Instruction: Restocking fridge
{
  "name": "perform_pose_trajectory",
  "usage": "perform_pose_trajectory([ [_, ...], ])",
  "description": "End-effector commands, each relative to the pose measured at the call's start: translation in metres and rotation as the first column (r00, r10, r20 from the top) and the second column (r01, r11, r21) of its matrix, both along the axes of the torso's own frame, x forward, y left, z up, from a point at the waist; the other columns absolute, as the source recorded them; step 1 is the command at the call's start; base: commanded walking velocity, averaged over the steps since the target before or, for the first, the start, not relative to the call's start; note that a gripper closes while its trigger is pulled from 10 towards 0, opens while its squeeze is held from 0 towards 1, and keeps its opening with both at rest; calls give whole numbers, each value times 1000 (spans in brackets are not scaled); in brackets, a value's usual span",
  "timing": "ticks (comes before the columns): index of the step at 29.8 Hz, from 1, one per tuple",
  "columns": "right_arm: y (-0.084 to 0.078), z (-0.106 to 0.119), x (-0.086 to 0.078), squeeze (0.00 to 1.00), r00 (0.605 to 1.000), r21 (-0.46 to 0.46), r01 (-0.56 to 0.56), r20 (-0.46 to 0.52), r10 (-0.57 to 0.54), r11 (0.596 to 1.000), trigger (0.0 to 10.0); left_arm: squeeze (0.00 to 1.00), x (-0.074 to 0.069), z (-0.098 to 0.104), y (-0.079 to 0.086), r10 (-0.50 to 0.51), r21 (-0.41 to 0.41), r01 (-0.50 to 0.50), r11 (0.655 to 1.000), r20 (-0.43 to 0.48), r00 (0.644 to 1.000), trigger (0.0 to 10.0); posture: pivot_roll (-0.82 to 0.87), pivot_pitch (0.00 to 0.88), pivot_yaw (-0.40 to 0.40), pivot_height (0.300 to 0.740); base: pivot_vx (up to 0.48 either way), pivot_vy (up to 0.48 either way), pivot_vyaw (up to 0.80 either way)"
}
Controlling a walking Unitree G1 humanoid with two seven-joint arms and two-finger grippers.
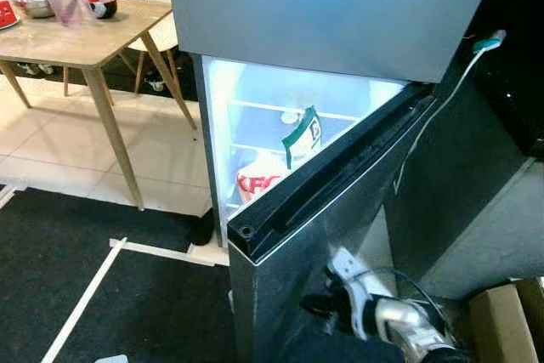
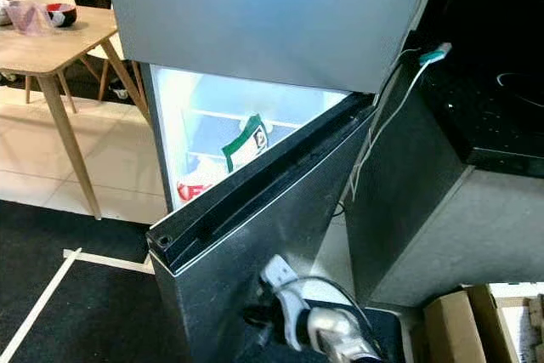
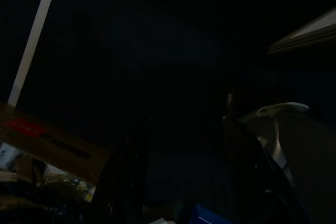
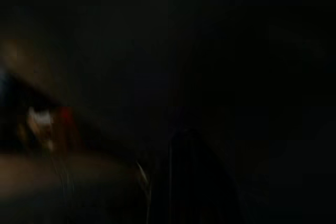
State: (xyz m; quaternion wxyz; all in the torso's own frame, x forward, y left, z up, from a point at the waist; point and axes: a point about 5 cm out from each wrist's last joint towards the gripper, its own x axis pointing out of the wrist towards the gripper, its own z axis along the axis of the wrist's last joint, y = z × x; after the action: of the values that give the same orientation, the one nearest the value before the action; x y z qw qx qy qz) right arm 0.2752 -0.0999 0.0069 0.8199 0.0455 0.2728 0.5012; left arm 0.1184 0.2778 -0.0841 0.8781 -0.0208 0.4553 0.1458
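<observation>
Straight ahead of you stands the fridge (image 1: 340, 14), its lower door (image 1: 331, 235) swung partly open toward the near right, so the lit compartment shows through the gap on the left. Inside, on the white shelves, you can see a red-and-white KFC bucket (image 1: 257, 183) low down and a green-and-white pouch (image 1: 303, 138) leaning just above and to its right; a small white item sits farther back, too small to identify. Your right gripper (image 1: 327, 303) is low at the near right, against the outer face of the door, with its silver arm trailing off to the right; whether its fingers are apart or together you cannot tell, since the right wrist view is nearly black. Your left gripper (image 3: 184, 182) hangs in shadow, and its two black fingers (image 3: 128, 177) stand apart with nothing between them. Far left, a wooden table (image 1: 81, 40) carries bowls and a pink cup, with white chairs behind it. White tape lines (image 1: 85, 295) cross the dark mat on the near floor, and a cardboard box (image 1: 506, 320) sits at the near right beside the grey counter.
</observation>
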Motion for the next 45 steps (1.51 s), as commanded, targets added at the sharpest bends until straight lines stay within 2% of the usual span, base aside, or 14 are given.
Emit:
perform_pose_trajectory([
  [1, 1, 6, 4, 0, 1000, 50, 28, 5, -29, 998, 10000, 0, -8, -5, -6, 14, -19, -14, 1000, -26, 1000, 10000, 47, 76, -105, 740, 0, 0, 0],
  [7, 35, 32, 19, 0, 997, 173, -38, 69, 26, 984, 10000, 0, -8, -5, -6, 10, -16, -10, 1000, -25, 1000, 10000, 40, 72, -99, 740, 0, 0, 0],
  [13, 108, 107, 45, 0, 951, 278, -195, 290, 111, 941, 10000, 0, -5, -3, -5, -24, -9, 24, 1000, -20, 1000, 10000, 23, 64, -83, 740, 0, 0, 0],
  [15, 134, 151, 59, 0, 927, 351, -166, 373, 25, 922, 10000, 0, -3, -3, -5, -34, -8, 34, 999, -16, 999, 10000, 22, 62, -79, 740, 0, 0, 0],
  [20, 144, 217, 88, 0, 865, 476, 87, 400, -303, 875, 10000, 0, -1, -2, -4, -45, -5, 45, 999, -7, 999, 10000, 23, 60, -76, 740, 0, 0, 0],
  [24, 115, 225, 111, 0, 766, 439, 338, 386, -514, 832, 10000, 0, 0, -1, -4, -50, -1, 50, 999, 5, 999, 10000, 25, 58, -74, 740, 0, 0, 0],
  [26, 92, 193, 114, 0, 739, 274, 414, 456, -496, 868, 10000, 0, 2, 0, -5, -63, -1, 63, 998, 12, 998, 10000, 24, 58, -70, 740, 0, 0, 0],
  [29, 80, 175, 113, 0, 737, 202, 442, 473, -483, 874, 10000, 0, 2, 0, -5, -71, -1, 71, 997, 17, 997, 10000, 24, 58, -70, 740, 0, 0, 0],
  [31, 47, 127, 105, 0, 754, 41, 513, 457, -472, 858, 10000, 0, 4, 1, -6, -98, 1, 98, 995, 24, 995, 10000, 18, 63, -54, 740, 0, 0, 0],
  [32, 47, 127, 105, 0, 754, 41, 513, 457, -472, 858, 10000, 0, 4, 1, -6, -98, 1, 98, 995, 24, 995, 10000, 18, 63, -54, 740, 0, 0, 0],
  [34, 1, 63, 80, 0, 772, -167, 589, 405, -490, 791, 10000, 0, 6, 1, -8, -172, 15, 171, 985, 18, 985, 10000, 10, 65, -38, 740, 0, 0, 0],
  [41, -51, -2, 33, 0, 789, -403, 615, 326, -522, 678, 10000, 0, 6, 1, -10, -232, 22, 232, 972, 12, 973, 10000, 0, 63, -27, 740, 0, 0, 0],
  [42, -76, -26, 8, 0, 774, -490, 623, 274, -571, 610, 10000, 0, 5, 1, -11, -235, 21, 235, 972, 10, 972, 10000, -4, 62, -24, 740, 0, 0, 0],
  [45, -96, -43, -16, 0, 747, -553, 627, 228, -624, 549, 10000, 0, 5, 1, -11, -236, 20, 236, 972, 8, 972, 10000, -4, 63, -24, 740, 0, 0, 0],
])
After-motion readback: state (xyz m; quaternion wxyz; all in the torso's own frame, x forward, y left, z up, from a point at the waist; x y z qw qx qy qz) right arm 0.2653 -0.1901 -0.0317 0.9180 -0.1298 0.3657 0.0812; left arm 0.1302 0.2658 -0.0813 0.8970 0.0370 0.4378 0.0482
